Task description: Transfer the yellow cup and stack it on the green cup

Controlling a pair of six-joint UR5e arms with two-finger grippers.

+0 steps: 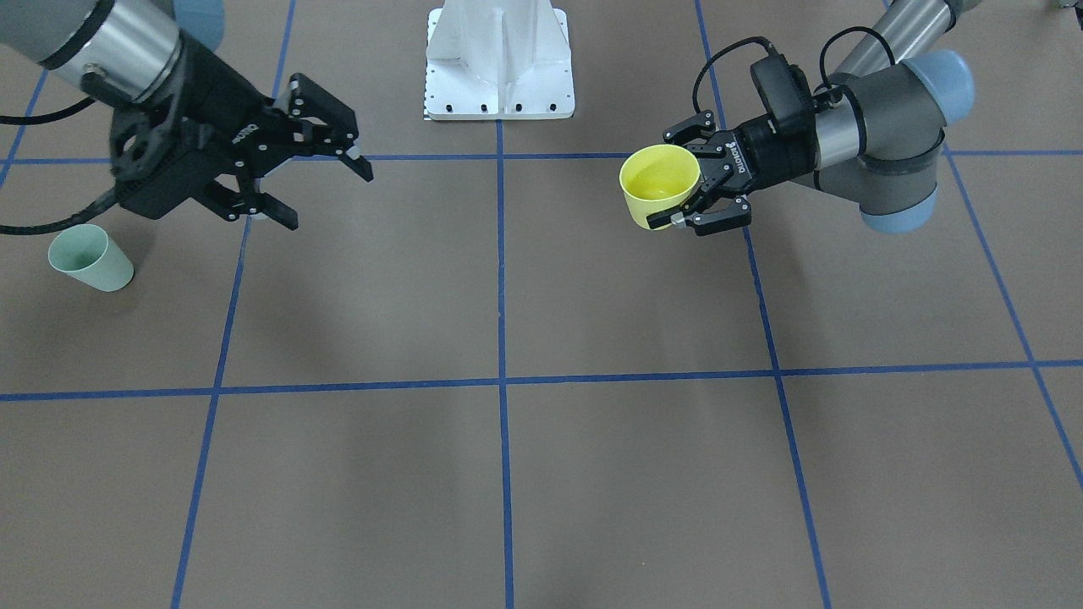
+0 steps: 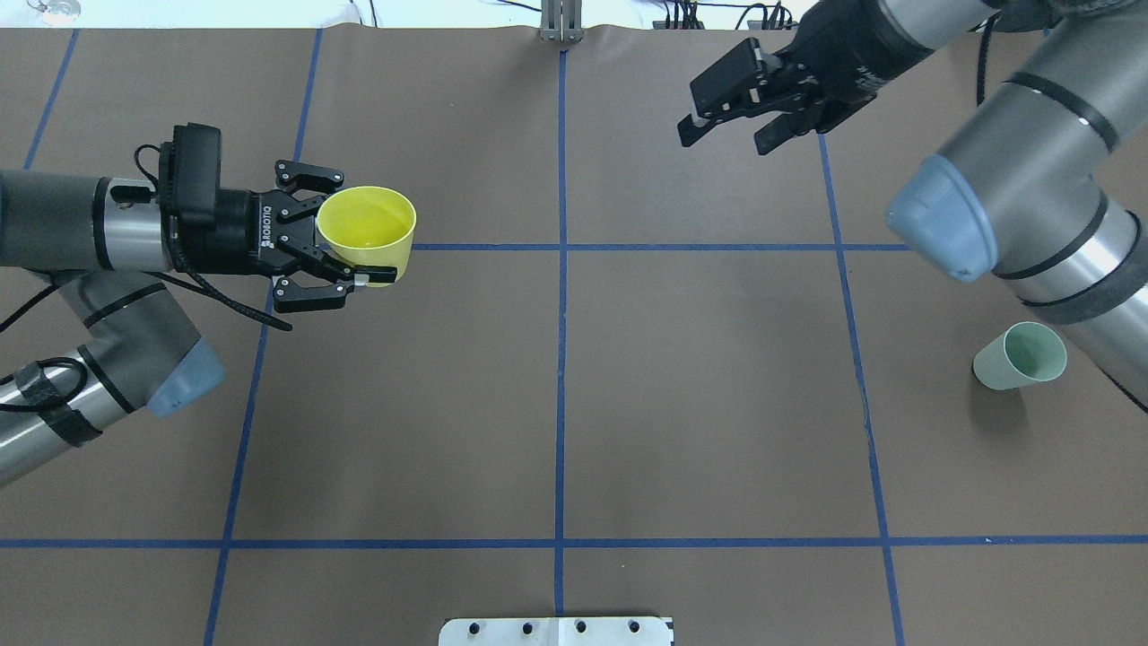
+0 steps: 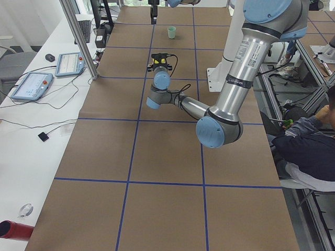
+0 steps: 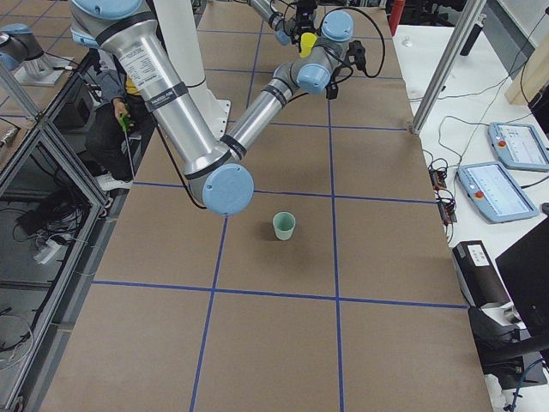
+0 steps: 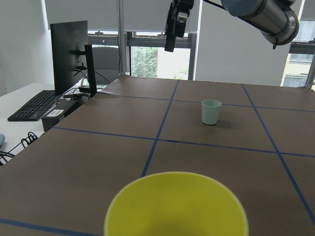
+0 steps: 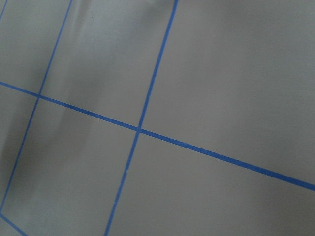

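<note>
My left gripper (image 2: 359,256) is shut on the yellow cup (image 2: 368,233) and holds it upright above the table on the left side; it also shows in the front view (image 1: 660,184) and fills the bottom of the left wrist view (image 5: 174,206). The green cup (image 2: 1021,356) stands upright on the table at the right; it also shows in the front view (image 1: 90,258), in the left wrist view (image 5: 211,111) and in the exterior right view (image 4: 284,226). My right gripper (image 2: 726,126) is open and empty, raised over the far right of the table, well away from the green cup.
The robot's white base plate (image 1: 499,63) sits at the table's near middle edge. Blue tape lines (image 2: 562,359) divide the brown table into squares. A monitor and keyboard (image 5: 69,64) stand beyond the table's end. A seated person (image 3: 309,146) is beside the table.
</note>
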